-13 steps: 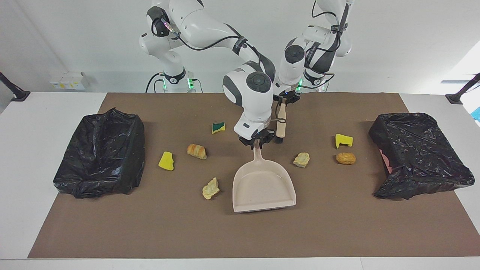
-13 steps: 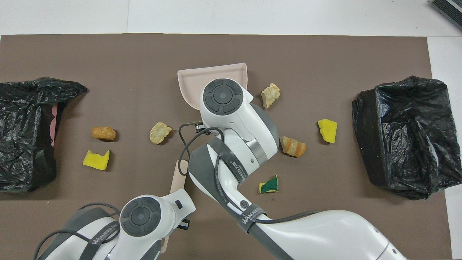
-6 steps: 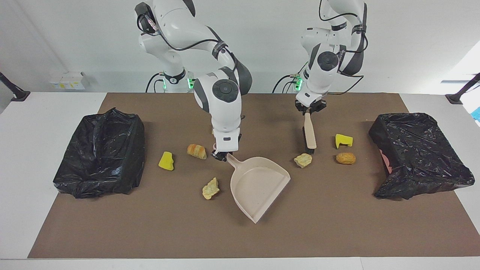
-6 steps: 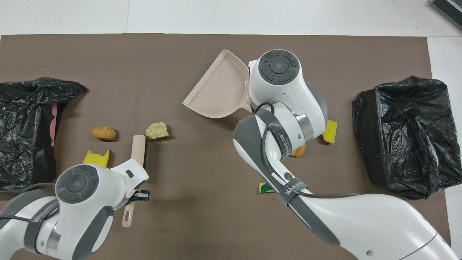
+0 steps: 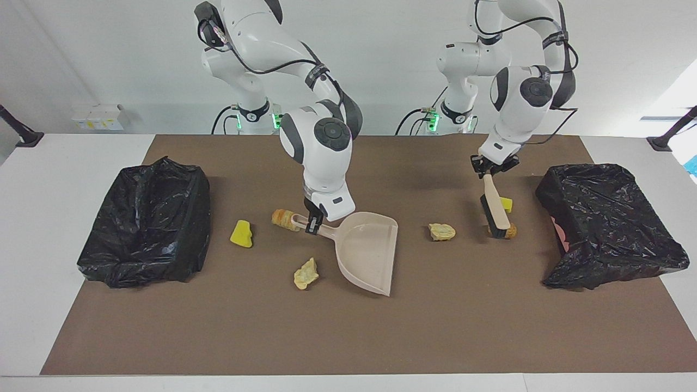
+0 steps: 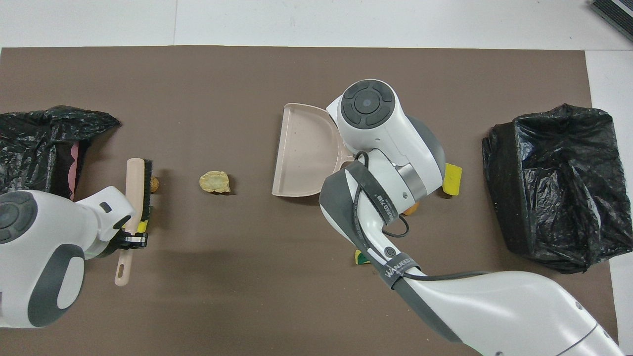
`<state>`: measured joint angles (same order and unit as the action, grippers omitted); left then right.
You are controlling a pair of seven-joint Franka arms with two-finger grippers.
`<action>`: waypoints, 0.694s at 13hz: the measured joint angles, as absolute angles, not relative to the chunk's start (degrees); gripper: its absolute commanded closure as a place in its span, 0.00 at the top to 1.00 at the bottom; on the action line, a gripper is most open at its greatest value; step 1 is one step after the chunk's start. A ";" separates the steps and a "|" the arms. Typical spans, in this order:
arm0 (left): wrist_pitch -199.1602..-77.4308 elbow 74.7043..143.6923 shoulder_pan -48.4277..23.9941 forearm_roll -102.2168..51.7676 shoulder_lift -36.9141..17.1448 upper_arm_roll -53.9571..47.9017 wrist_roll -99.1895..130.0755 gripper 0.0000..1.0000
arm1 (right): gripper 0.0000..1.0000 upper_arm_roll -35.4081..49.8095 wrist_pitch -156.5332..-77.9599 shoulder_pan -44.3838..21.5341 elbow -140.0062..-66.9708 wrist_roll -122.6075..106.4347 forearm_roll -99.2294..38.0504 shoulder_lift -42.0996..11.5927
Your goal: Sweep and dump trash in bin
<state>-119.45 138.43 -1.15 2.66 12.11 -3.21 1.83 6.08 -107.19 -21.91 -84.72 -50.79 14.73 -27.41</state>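
Brush and dustpan gripped, trash loose on the brown mat.
Our left gripper (image 5: 493, 167) clamps the brush (image 5: 494, 208), bristles held above a tan lump (image 5: 508, 232) near the mat's left-arm end; our right gripper (image 5: 313, 222) pinches the dustpan (image 5: 366, 246) handle mid-mat, a pale chunk (image 5: 441, 231) between. "WANJEED" reads on the arm strap (image 6: 399, 266). White table (image 5: 65, 163), white wall.

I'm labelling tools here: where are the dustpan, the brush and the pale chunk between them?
dustpan (image 5: 366, 251): facing view, pan floor.
brush (image 5: 494, 207): facing view, beige back.
pale chunk (image 5: 441, 232): facing view, its middle.
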 measured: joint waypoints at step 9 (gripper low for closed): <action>-120.05 138.46 6.41 4.67 7.69 -4.46 1.19 0.00 | 0.00 6.27 -106.99 -23.84 -89.18 -60.61 17.21 -24.90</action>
